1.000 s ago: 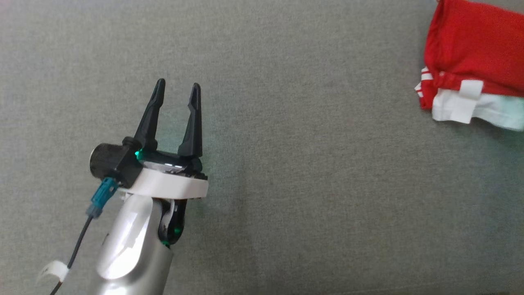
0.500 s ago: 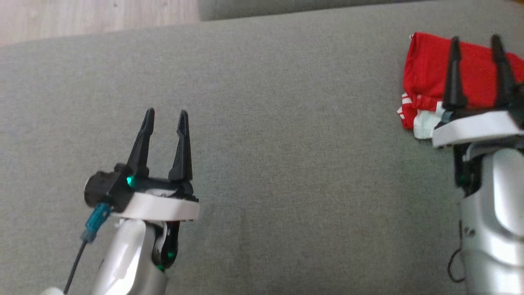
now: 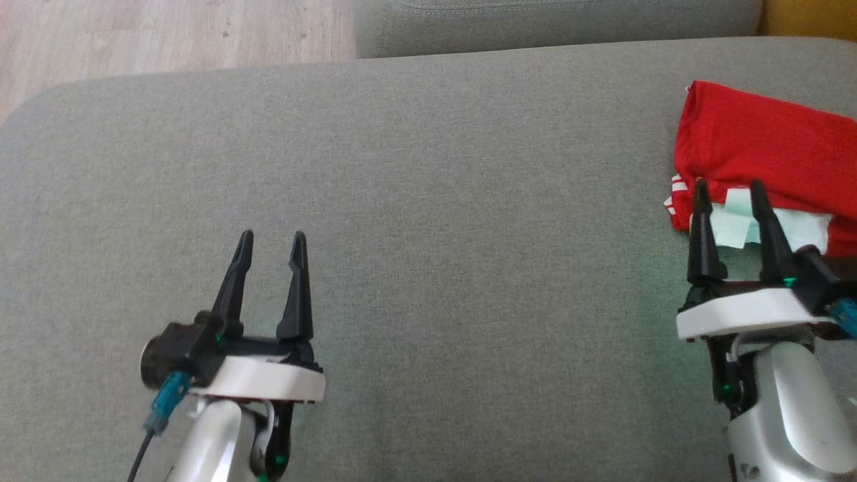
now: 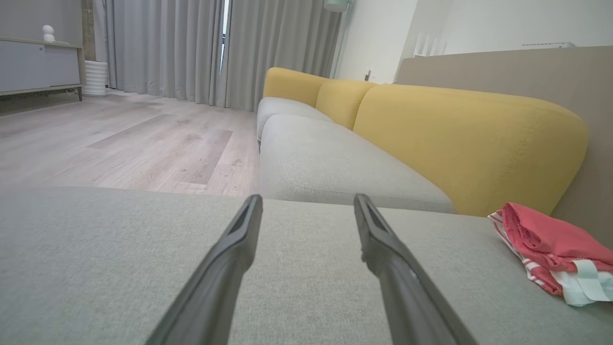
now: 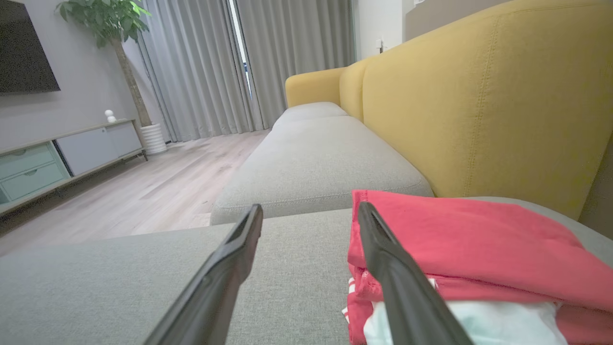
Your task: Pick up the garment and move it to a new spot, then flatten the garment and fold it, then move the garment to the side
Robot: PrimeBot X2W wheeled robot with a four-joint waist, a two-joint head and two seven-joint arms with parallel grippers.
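Observation:
The garment [image 3: 763, 150] is red with white trim and lies folded at the right end of the grey sofa seat [image 3: 428, 201]; it shows too in the left wrist view [image 4: 550, 244] and the right wrist view [image 5: 469, 244]. My right gripper [image 3: 730, 191] stands open just in front of the garment's near edge, nothing between its fingers. In the right wrist view the right gripper [image 5: 310, 213] has one finger [image 5: 392, 273] over the cloth's left edge. My left gripper [image 3: 271, 242] is open over bare cushion at the lower left, also seen in its own view [image 4: 306, 203].
A yellow backrest [image 5: 479, 96] runs behind the seat on the right. Another grey seat cushion [image 3: 556, 23] adjoins beyond, and wooden floor [image 3: 167, 33] lies off the far left edge. A TV cabinet [image 5: 62, 158] and a potted plant [image 5: 119, 48] stand across the room.
The head camera has tilted up, showing the seat's far edge and floor. My right gripper came into view and has drawn back from over the garment to its near edge. Both grippers stay open.

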